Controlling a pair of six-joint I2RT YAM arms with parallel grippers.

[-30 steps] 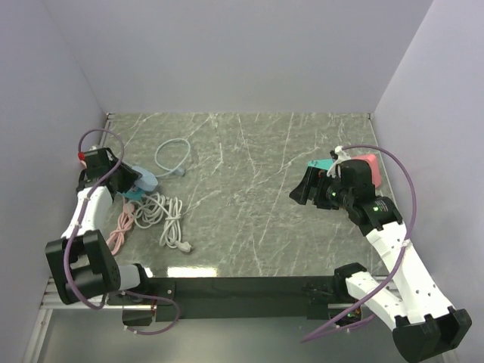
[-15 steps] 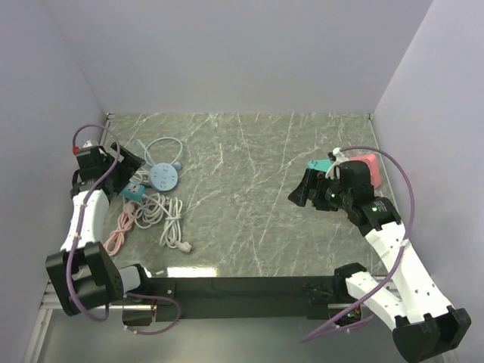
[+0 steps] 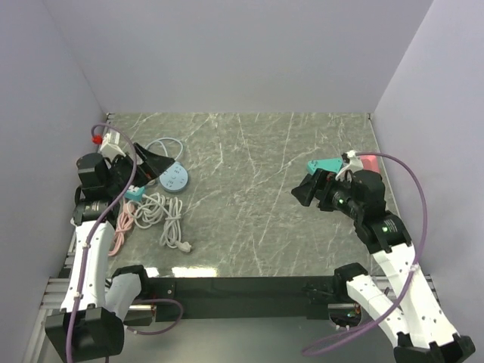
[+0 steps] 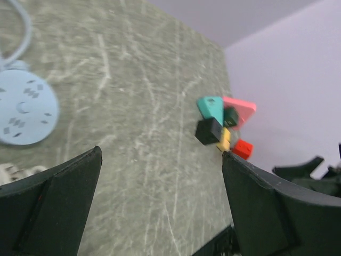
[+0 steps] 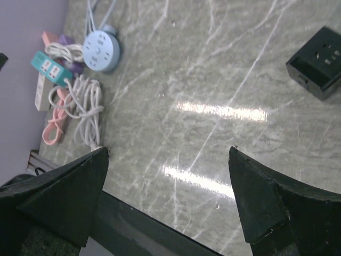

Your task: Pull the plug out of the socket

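Note:
A round light-blue socket [image 3: 175,178] lies flat at the left of the table, its thin cable [image 3: 162,145] looping behind it. It shows too in the left wrist view [image 4: 24,109] and the right wrist view [image 5: 101,50], with no plug in its face. A coiled white cable [image 3: 162,214] ends in a loose plug [image 3: 184,246] on the table. My left gripper [image 3: 147,163] hangs open just left of and above the socket, with nothing between its fingers [image 4: 161,154]. My right gripper [image 3: 306,190] is open and empty over the right side [image 5: 168,150].
A teal power strip [image 3: 134,193], a white strip [image 5: 40,92] and a pink cable [image 3: 119,231] lie by the left wall. A black cube socket [image 5: 318,69] and teal [image 4: 211,108], pink [image 4: 241,109], yellow and red blocks cluster at the right.
My left gripper has opened, let go of the round blue socket and drawn up and back from it. The socket slid slightly right. The right arm lifted a little.

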